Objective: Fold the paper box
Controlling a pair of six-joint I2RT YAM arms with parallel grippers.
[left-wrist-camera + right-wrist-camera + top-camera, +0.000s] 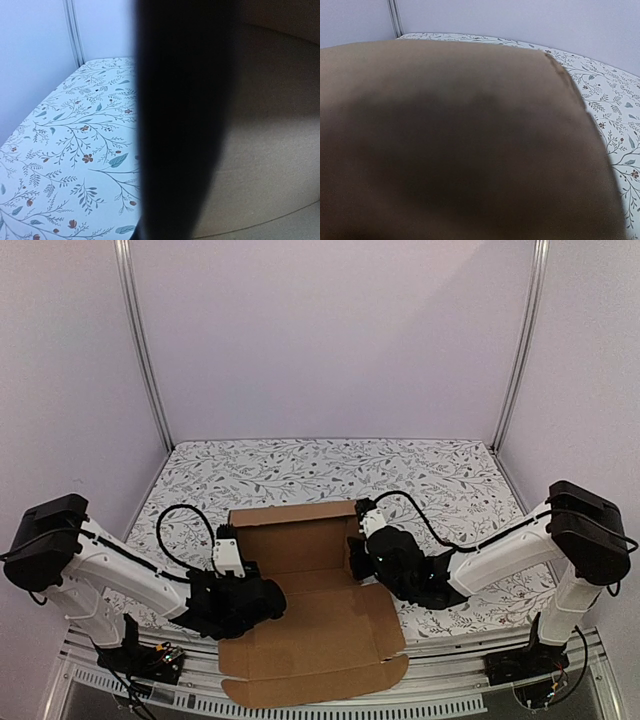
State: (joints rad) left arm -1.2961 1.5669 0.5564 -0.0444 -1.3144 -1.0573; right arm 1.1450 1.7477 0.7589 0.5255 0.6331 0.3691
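Plainly, the paper box (pixel 310 630) lies at the counter's (pixel 450 470) near edge between closed left fingers (pixel 180 125) and right fingers (pixel 358 555) whose grip I cannot tell.

Right wrist view: the paper box (pixel 470 140), blurred, fills your frame (cut off at left and bottom). Left wrist view: a dark bar (pixel 180 120), too blurred to identify, blocks your centre.

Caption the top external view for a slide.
The left arm and right arm flank the half-folded paper box on a floral table, its rear panel raised.
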